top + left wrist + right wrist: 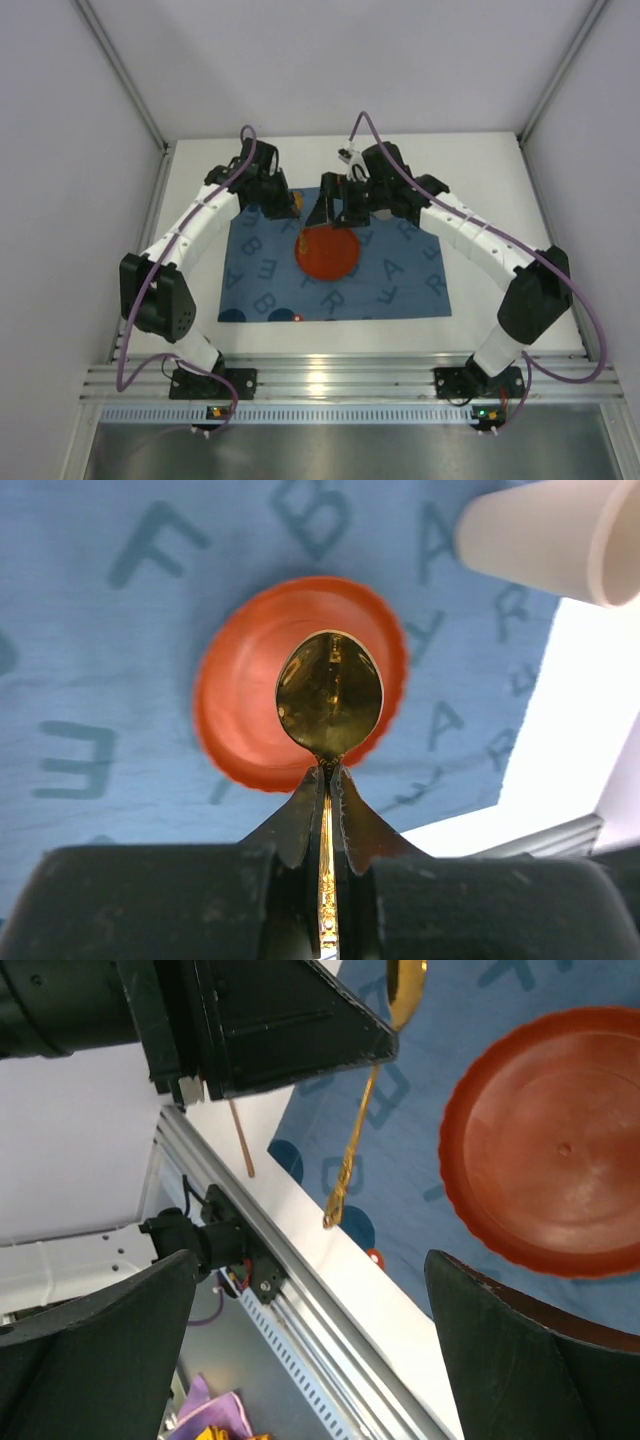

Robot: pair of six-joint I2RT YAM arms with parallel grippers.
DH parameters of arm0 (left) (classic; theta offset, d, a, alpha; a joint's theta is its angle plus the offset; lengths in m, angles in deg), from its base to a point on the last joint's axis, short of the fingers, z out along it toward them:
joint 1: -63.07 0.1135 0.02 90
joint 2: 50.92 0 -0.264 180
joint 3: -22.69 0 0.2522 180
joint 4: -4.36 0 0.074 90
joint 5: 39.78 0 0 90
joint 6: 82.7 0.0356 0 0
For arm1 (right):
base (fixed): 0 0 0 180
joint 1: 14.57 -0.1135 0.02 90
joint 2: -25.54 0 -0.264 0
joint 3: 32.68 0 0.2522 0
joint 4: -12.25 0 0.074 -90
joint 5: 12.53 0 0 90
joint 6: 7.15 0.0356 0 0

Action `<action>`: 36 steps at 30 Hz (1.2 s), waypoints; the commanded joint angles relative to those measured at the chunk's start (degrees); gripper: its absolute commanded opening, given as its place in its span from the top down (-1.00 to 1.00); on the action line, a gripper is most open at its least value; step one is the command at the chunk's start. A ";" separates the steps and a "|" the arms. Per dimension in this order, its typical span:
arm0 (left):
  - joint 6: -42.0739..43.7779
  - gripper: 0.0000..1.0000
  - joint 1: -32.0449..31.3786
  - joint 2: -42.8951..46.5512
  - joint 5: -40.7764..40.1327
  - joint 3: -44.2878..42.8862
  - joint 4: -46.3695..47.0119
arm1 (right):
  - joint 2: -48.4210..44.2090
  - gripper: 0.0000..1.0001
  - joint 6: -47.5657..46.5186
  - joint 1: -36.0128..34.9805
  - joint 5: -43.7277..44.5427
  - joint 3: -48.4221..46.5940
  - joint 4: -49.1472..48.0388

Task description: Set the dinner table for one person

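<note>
— White walls (60, 150) close us in on both sides and at the back. Nearest us runs a ribbed metal rail (330, 380), with our left arm (190, 225) and right arm (480, 240) bolted along it. How much room do we have?
— We see the dinner table (480, 170), plain matte white, showing past the blue lettered mat (400, 285) on every side. It is a narrow strip at the near edge, with wider bands on the right and at the far edge.
— And on the mat?
— We find an orange plate (327, 252) with a smooth rim near its middle. Beyond it our two grippers hang close together over the mat's far half.
— What do we hold?
— Our left gripper (328, 780) is pinched tight on the neck of a gold spoon (329, 695), bowl forward, above the plate. Our right gripper (310, 1260) has its fingers spread wide with nothing between them.
— Anything farther out?
— We see a pale paper cup (545, 535) near the mat's edge. We cannot tell whether it stands or lies.
</note>
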 commanded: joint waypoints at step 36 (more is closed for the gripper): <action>0.37 -0.64 -2.37 7.09 -12.54 0.94 -8.79 | -23.61 1.00 0.79 7.93 8.61 32.35 -6.29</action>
